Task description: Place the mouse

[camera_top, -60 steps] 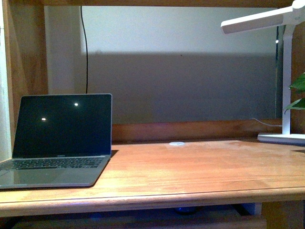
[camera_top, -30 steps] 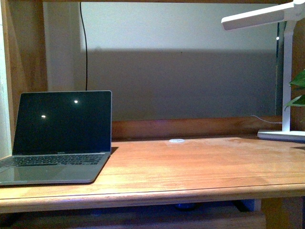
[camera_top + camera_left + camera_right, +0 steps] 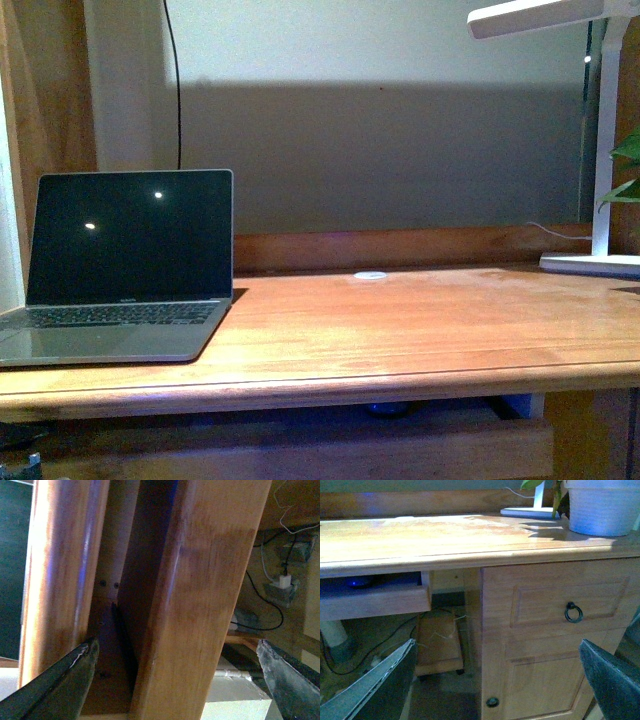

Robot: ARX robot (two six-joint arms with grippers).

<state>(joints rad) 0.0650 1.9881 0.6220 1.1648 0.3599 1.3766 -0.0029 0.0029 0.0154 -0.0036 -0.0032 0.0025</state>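
The mouse [image 3: 359, 581] shows as a small dark rounded shape with a blue glow, lying on the pull-out shelf [image 3: 375, 602] under the desktop. In the front view only a dark sliver of the mouse [image 3: 386, 408] peeks out below the desk edge. My right gripper [image 3: 495, 680] is open and empty, low in front of the cabinet door, right of the shelf. My left gripper [image 3: 175, 680] is also open and empty, its fingers [image 3: 65, 680] wide apart close against the shelf's wooden front board [image 3: 200, 595].
An open laptop [image 3: 125, 270] with a dark screen stands at the desk's left. A white round disc [image 3: 370, 274] lies at the back middle. A white lamp base [image 3: 592, 263] and a white plant pot [image 3: 602, 505] sit at the right. Cables [image 3: 260, 605] run under the desk.
The front view has shifted: the desk and laptop sit higher in the picture, and more of the shelf under the desktop shows. Nothing on the desk has moved.
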